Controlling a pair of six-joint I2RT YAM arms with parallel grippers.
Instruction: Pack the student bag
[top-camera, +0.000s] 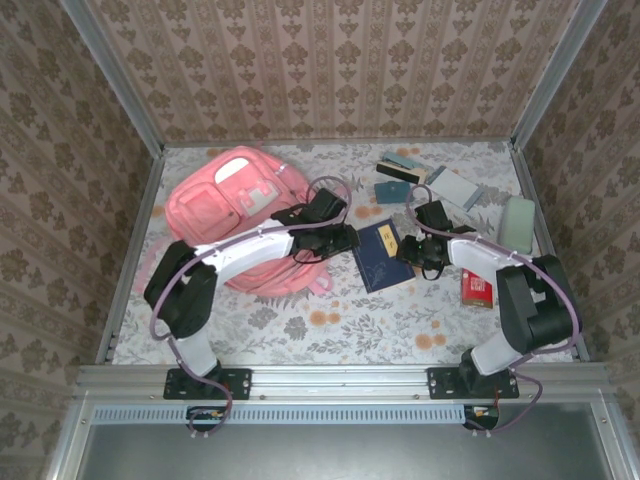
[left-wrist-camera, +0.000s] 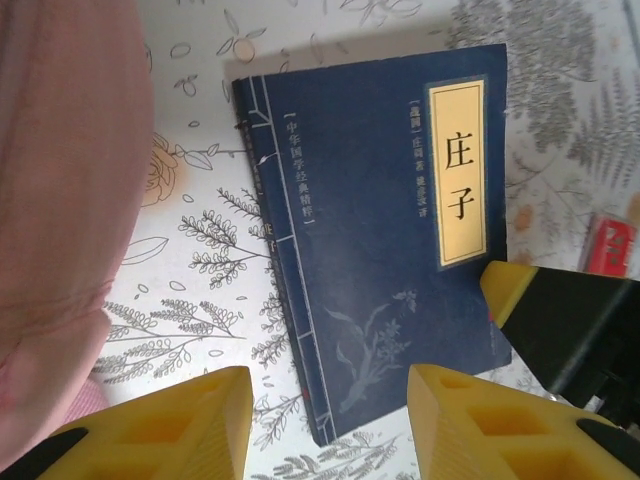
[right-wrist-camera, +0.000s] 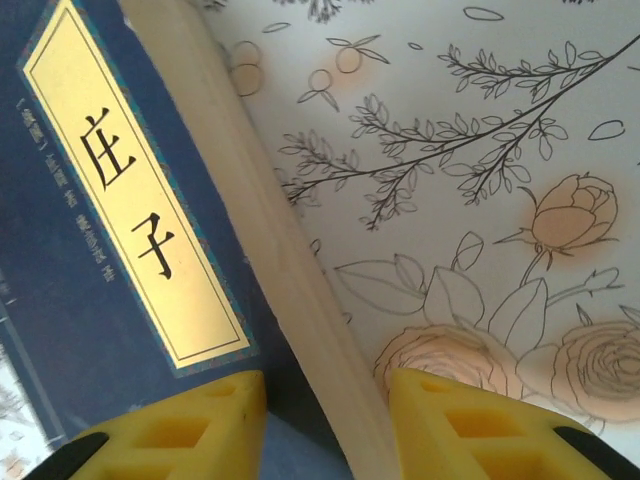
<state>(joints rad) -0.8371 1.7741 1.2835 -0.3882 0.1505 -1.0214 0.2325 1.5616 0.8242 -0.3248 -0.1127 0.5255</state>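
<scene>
I see the student bag (top-camera: 240, 215) lying flat on the left back part of the flowery worktop (top-camera: 330, 330), with its pockets facing up. Its long side runs from the back wall toward me, and the near end leans a little to the right.

Just right of the bag lies a blue book (top-camera: 380, 255) with a yellow label. My left end effector (top-camera: 345, 240) hangs over the book's left edge, and its yellow fingers (left-wrist-camera: 180, 425) are apart with nothing between them. My right end effector (top-camera: 412, 255) is at the book's right edge. Its fingers (right-wrist-camera: 460, 425) are apart too, with the pale page edge of the book (right-wrist-camera: 100, 250) running between them. I cannot tell if they touch it. A small red box (top-camera: 478, 288) sits near the right arm.
</scene>
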